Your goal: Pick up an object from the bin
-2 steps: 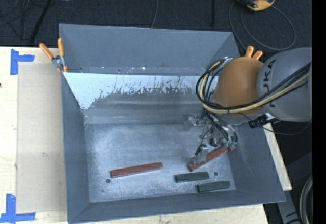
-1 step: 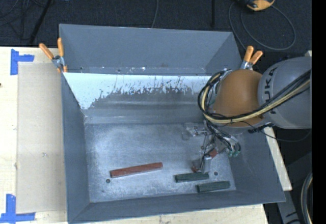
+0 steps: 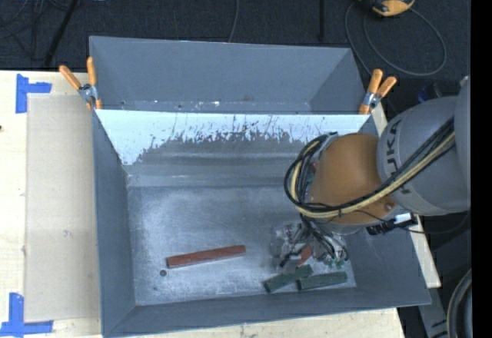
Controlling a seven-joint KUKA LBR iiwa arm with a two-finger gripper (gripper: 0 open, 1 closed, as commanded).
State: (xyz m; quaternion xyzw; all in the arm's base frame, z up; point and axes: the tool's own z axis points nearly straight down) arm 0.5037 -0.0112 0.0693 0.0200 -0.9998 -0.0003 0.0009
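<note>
Orange at the wrist and looped with black and yellow cables, the arm comes down into the lower right corner of the grey metal bin (image 3: 231, 83). There the gripper (image 3: 305, 250) sits low over the floor, and it cannot be told whether it is spread or closed. Just beneath it lie a tilted dark green bar (image 3: 286, 281) and a second green bar (image 3: 324, 279) beside it, while a reddish-brown stick (image 3: 206, 256) lies flat, well apart to the left.
</note>
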